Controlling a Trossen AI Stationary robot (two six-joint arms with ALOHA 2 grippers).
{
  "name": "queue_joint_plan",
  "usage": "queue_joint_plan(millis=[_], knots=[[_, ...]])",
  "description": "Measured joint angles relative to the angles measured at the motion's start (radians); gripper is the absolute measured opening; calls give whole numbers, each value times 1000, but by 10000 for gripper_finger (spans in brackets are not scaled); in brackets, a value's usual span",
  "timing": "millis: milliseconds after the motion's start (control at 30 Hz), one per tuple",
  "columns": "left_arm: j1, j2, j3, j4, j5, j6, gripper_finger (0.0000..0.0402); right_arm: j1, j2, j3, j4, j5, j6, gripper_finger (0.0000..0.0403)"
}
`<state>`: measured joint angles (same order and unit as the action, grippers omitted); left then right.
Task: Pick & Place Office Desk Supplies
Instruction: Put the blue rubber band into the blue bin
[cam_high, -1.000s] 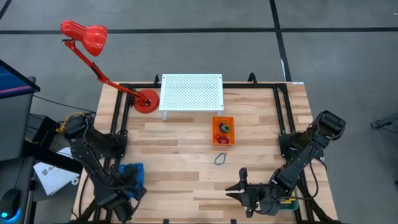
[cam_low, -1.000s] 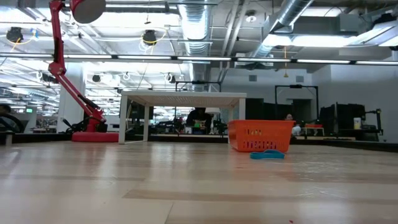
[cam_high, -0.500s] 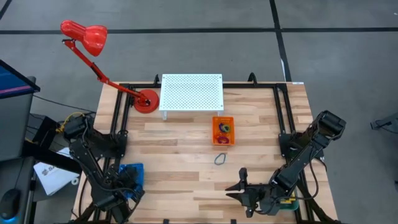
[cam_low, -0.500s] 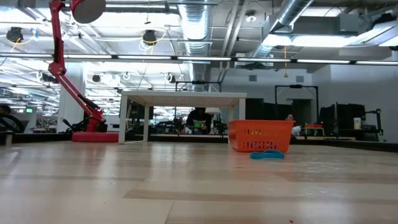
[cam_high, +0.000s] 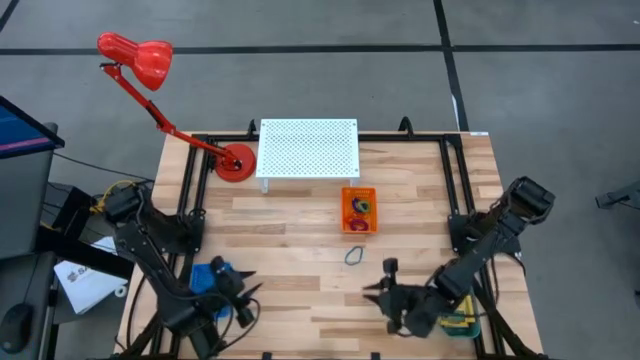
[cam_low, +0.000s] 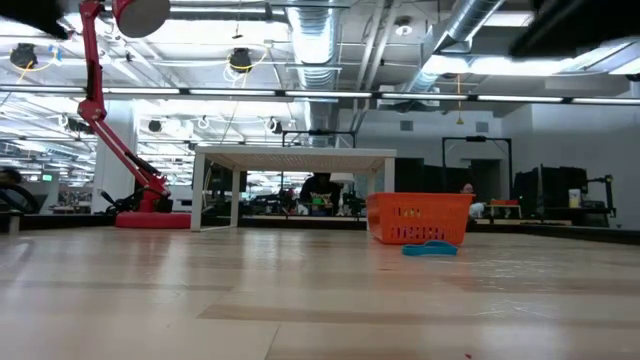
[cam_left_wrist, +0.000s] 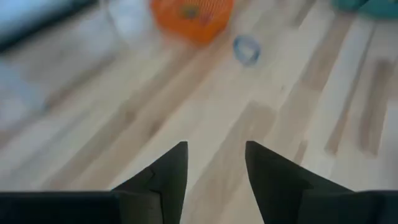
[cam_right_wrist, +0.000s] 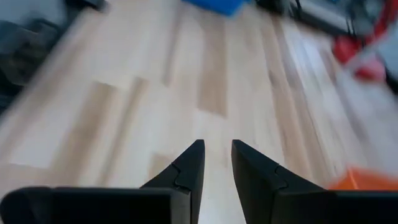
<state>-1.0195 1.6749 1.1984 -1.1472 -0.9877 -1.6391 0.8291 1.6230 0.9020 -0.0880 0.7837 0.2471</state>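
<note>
An orange tray (cam_high: 346, 222) near the table's middle holds coloured rubber-band rings (cam_high: 360, 208). A thin blue-grey wire clip loop (cam_high: 354, 256) lies flat on the wood just nearer than the tray; the left wrist view shows the loop (cam_left_wrist: 247, 48) and the orange tray (cam_left_wrist: 193, 15) too. My left gripper (cam_high: 248, 290) hovers open near the front left, beside a blue tray (cam_high: 205, 277), and points toward the table's middle. My right gripper (cam_high: 378, 280) hovers open at the front right, nearer than the loop. Nothing is between the left gripper's (cam_left_wrist: 214, 144) or the right gripper's (cam_right_wrist: 216, 142) fingers.
A white perforated platform (cam_high: 308, 148) stands at the far edge, with a red desk lamp's base (cam_high: 236, 163) to its left. A teal tray (cam_high: 462, 325) with something yellow in it sits under the right arm at the front right. Bare wood lies between the two grippers.
My left gripper has swung from over the blue tray toward the table's middle and turned about; its fingers now stand apart. My right gripper has moved a little toward the far edge and tipped downward. The loop and the trays have stayed in place.
</note>
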Motion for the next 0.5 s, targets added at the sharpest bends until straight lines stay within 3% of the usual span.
queue_joint_plan(millis=[167, 300, 400, 500], knots=[[76, 0, 0, 186, -159, 273, 148, -70, 1, -2, -144, -48, 222, 78], [134, 0, 0, 410, -239, 546, 143, -113, 24, -41, -112, -76, 255, 78], [167, 0, 0, 596, -218, 793, 139, -146, 53, -75, -53, -120, 245, 78], [200, 0, 0, 746, -113, 927, 132, -165, 97, -86, -31, -133, 218, 78]])
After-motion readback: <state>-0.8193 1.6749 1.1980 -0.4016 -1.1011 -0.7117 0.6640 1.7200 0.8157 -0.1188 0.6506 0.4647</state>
